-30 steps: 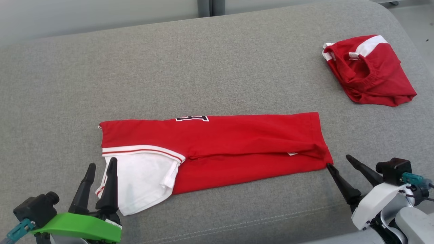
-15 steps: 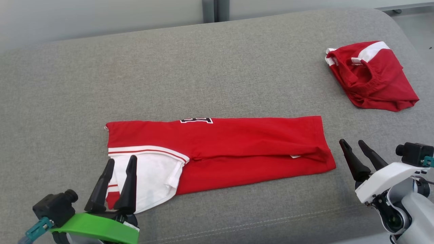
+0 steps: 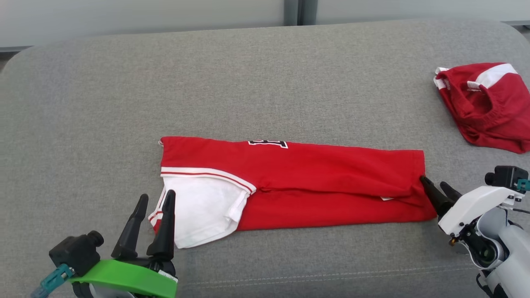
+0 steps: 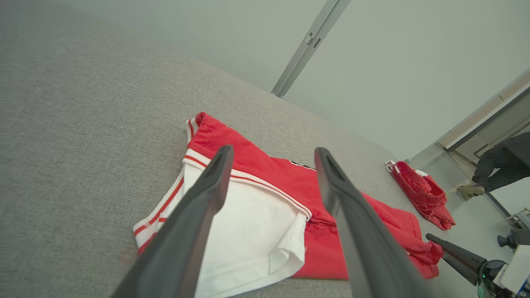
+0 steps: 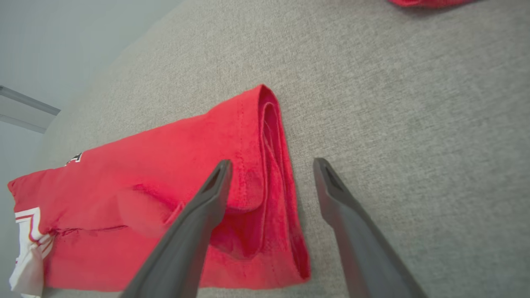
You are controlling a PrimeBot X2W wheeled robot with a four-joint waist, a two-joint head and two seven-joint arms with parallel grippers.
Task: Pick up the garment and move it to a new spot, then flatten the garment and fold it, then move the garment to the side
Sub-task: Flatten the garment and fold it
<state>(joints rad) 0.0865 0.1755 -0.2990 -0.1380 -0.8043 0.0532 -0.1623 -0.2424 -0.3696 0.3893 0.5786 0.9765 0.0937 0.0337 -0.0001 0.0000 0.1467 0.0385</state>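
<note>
Grey upholstered cushion (image 3: 265,74), pale wall behind. Red garment (image 3: 323,174) lies flat on it as long folded strip, white sleeve (image 3: 203,211) at its left end, black lettering on its far edge. Left gripper (image 3: 156,194) just on near side of garment's sleeve corner, fingers apart, holding nothing. Right gripper (image 3: 432,182) at garment's right end, fingers apart: one over hem, other over bare cushion beside it; contact unclear. Second red bundle (image 3: 484,107) well apart, beyond garment's right end.

Two garments, folded garment (image 3: 323,182) and crumpled garment (image 3: 492,111), and two end effectors: left end effector (image 3: 157,194), right end effector (image 3: 432,181).
</note>
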